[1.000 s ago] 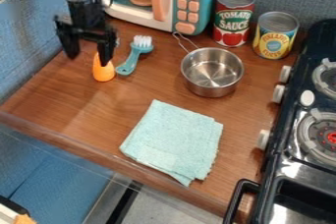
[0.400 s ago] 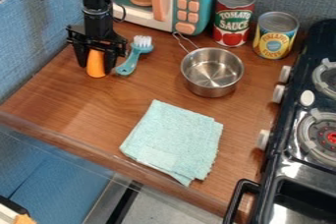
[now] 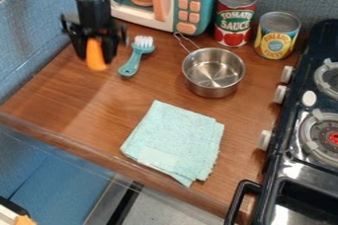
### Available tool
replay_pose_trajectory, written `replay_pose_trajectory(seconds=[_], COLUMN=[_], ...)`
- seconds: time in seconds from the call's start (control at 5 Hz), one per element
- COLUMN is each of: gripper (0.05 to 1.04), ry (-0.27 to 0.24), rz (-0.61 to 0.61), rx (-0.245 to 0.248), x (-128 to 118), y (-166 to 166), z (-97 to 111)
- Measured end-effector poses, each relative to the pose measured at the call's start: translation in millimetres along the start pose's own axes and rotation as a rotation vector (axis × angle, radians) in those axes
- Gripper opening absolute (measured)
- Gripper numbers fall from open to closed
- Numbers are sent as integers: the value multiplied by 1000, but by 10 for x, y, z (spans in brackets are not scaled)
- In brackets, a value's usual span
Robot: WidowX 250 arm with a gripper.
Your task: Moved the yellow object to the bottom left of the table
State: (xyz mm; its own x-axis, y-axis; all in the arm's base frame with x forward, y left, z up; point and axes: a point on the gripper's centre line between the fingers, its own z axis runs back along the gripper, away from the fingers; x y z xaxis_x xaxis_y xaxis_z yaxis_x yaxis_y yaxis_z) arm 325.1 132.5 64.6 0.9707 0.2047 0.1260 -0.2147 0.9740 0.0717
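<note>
we have the orange object pinched between the fingers of our gripper, over the far left part of the worktop. its lower end pokes out below them, and it seems to hang just clear of the wood. the toy brush lies just beside it, on the side towards the saucepan.

the step in hand, as we judge it, is the carry: the hold looks made, and the near left corner is where we want to end up. we do well to keep our squeeze firm but even, since the smooth-looking, rounded shape could twist or slip. we should travel low and slowly, following the left edge, with enough height that the lower end doesn't drag. that line also keeps us away from the brush and the folded cloth.

near the corner, let's stop a little inside both edges, lower straight down until the object touches, then ease the fingers apart evenly; if we let go too high, it may tip or roll over the near edge.
</note>
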Motion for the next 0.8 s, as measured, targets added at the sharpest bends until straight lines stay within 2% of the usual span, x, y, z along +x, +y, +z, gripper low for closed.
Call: replay_pose_trajectory(seconds=[0.2, 0.4, 0.6, 0.8], gripper=[638, 638, 638, 638], ry=[-55, -16, 22, 63], rz=[-7, -21, -23, -20], rx=[-39, -84, -89, -50], x=[-230, -551, -798, -895], y=[-96, -182, -231, -191], z=[206, 71, -152, -446])
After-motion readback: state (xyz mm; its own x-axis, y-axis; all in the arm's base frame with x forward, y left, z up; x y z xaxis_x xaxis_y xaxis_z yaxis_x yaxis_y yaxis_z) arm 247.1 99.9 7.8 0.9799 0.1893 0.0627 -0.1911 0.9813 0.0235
